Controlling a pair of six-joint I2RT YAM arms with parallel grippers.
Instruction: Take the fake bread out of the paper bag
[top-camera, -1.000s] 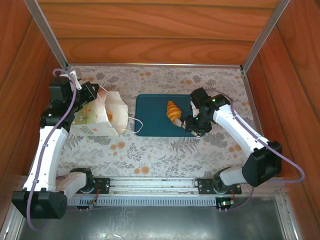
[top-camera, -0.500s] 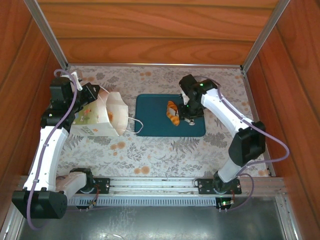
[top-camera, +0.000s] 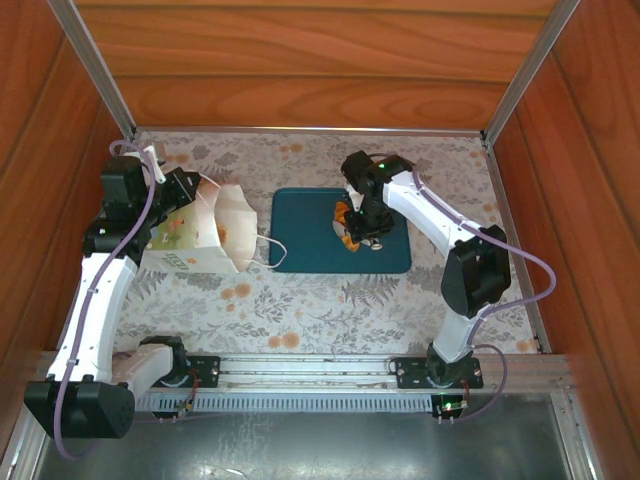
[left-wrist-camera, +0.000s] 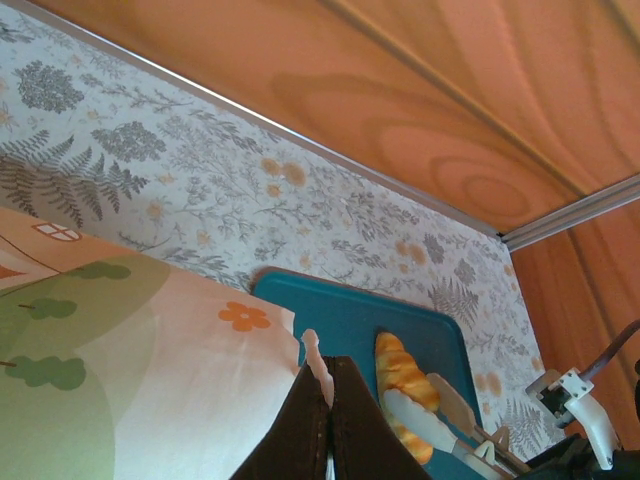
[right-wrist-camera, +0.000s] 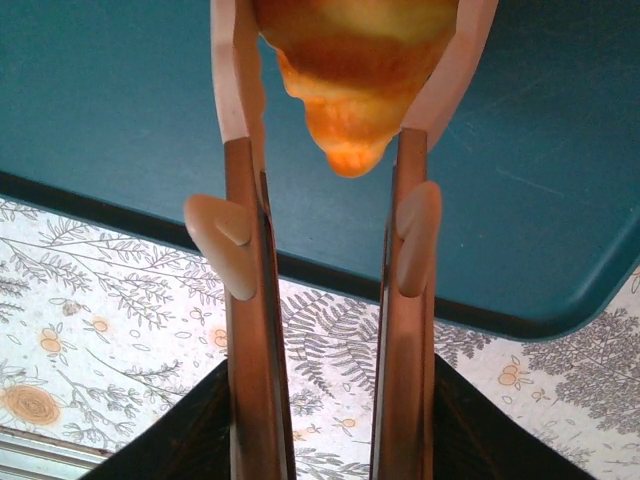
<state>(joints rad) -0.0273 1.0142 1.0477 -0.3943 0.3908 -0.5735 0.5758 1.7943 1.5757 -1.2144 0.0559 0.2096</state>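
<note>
The paper bag (top-camera: 190, 245) lies on its side at the left, its mouth facing the teal tray (top-camera: 300, 245). My left gripper (top-camera: 188, 192) is shut on the bag's upper rim; in the left wrist view its dark jaws (left-wrist-camera: 330, 375) pinch a strip of white paper beside the bag's printed panel (left-wrist-camera: 130, 370). One piece of fake bread, a golden croissant (top-camera: 343, 220), lies on the tray. My right gripper (top-camera: 352, 232) straddles it, and in the right wrist view both fingers press against the croissant's (right-wrist-camera: 355, 70) sides. A spot of orange-brown (top-camera: 218, 233) shows inside the bag's mouth.
The bag's white cord handle (top-camera: 268, 245) trails onto the tray's left edge. Wooden walls enclose the floral table on three sides. The tray (right-wrist-camera: 110, 110) has bare surface left and right of the croissant.
My right arm has swung left from the tray's right side onto the croissant, and its fingers have narrowed around it. The left gripper and the bag have stayed still.
</note>
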